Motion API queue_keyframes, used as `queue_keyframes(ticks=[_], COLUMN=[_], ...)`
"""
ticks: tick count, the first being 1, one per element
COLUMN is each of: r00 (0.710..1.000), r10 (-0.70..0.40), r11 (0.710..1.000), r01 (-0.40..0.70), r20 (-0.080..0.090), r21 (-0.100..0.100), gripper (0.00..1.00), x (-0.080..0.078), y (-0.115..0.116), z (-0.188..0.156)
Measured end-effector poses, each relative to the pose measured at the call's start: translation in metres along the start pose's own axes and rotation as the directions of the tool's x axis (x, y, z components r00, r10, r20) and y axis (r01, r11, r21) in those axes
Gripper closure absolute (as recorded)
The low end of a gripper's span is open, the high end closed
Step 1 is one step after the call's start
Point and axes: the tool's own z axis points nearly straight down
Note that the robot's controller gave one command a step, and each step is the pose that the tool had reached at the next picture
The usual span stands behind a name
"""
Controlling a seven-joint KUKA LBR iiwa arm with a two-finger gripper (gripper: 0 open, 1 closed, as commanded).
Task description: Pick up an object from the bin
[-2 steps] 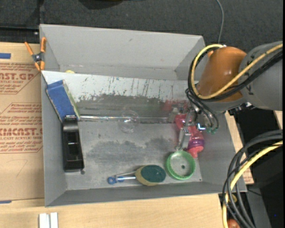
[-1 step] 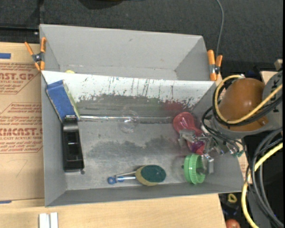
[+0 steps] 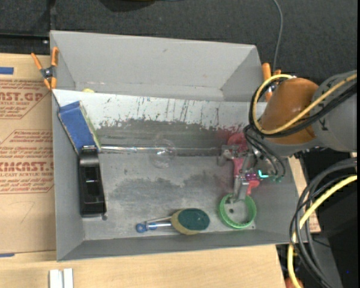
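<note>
My gripper (image 3: 243, 188) hangs over the green ring (image 3: 252, 216) in the near right corner of the bin (image 3: 150, 65). I cannot tell whether it is clenched. I'd straddle the ring's rim squarely, close, then lift straight.

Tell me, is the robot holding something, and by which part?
It cannot be told: the gripper sits at the top edge of the round green plastic ring.

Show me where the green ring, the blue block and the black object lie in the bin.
green ring (image 3: 223, 212): camera view, on the left part of its band.
blue block (image 3: 78, 126): camera view, on the middle of its top face.
black object (image 3: 91, 185): camera view, on the middle of its upper side.
</note>
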Motion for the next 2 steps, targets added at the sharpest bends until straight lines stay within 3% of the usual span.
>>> queue_keyframes(ticks=[1,2], r00=[1.0,0.901], r10=[0.014,-0.433], r11=[1.0,0.901], r01=[-0.015,0.433], r20=[0.015,0.016], r21=[0.016,0.024], gripper=[0.0,1.0], x=[-0.001,0.077], y=[-0.011,-0.009], z=[-0.002,-0.009])
